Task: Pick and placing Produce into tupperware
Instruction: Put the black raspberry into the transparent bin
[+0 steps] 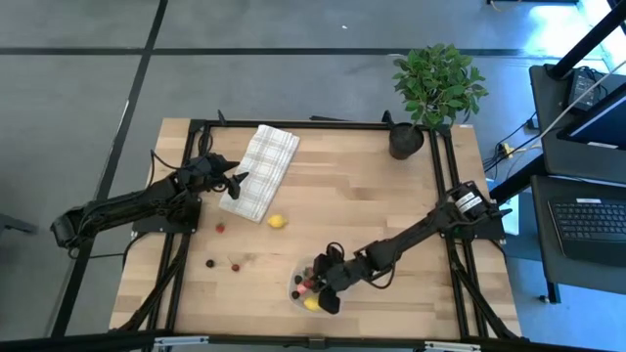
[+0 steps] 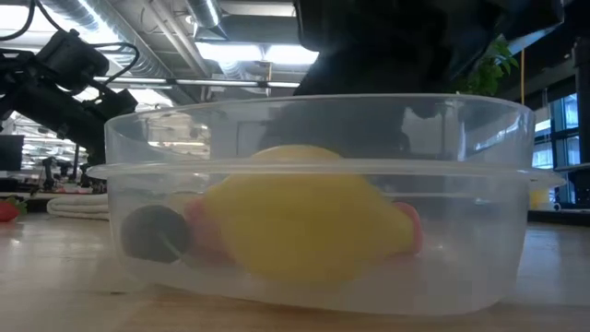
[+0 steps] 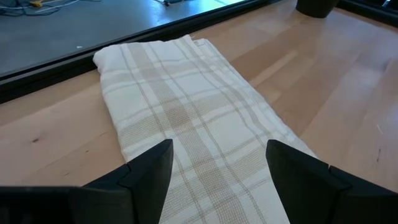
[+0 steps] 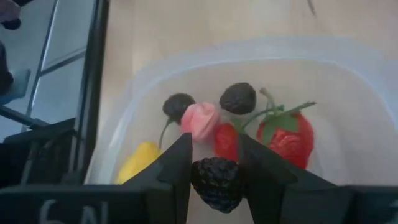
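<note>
Right end effector (image 4: 214, 171) hangs right over the tupperware (image 4: 348, 74), pinching a dark berry (image 4: 217, 180) so it drops in with the other fruit. Left end effector (image 3: 217, 174) waits open above the checked cloth (image 3: 180, 106).

Lighting was bright and even, from ceiling strip lights (image 2: 230, 51) that glared in the low view. Shadows on the table (image 1: 342, 186) were soft and short. The tupperware (image 2: 318, 198) stood so close that it was blurred, and its clear wall hazed the lemon (image 2: 304, 226) inside.
</note>
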{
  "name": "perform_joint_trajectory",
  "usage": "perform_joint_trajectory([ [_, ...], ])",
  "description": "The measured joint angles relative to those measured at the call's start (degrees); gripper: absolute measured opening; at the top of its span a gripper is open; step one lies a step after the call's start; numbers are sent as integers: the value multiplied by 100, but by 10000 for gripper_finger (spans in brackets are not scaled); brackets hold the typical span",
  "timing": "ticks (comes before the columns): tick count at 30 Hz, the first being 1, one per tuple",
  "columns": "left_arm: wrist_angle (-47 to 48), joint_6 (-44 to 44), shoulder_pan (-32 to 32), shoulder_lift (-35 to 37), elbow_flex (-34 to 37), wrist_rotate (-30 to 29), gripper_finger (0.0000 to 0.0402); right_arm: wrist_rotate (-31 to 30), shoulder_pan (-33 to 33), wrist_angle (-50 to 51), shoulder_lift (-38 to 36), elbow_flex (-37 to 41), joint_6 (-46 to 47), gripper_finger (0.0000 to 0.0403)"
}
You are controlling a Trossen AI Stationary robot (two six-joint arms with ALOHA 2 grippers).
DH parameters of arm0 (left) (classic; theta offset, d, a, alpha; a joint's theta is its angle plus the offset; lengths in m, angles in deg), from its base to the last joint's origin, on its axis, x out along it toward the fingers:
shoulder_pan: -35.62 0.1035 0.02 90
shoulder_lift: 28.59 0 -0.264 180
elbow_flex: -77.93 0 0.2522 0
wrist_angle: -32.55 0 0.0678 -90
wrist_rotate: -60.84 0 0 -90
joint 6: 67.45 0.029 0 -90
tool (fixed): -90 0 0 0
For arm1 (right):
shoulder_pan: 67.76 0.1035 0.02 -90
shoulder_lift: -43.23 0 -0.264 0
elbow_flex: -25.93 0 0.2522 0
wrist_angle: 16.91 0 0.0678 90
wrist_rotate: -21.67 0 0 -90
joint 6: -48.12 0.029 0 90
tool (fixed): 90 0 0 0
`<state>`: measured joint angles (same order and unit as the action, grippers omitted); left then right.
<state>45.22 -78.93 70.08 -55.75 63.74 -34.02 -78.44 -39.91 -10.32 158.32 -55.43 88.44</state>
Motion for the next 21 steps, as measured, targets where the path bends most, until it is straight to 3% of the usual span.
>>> perform_joint_trajectory([
  [21, 0, 2, 0, 0, -2, 0, 250, 11, -7, -290, -2, 307, 112, 128],
])
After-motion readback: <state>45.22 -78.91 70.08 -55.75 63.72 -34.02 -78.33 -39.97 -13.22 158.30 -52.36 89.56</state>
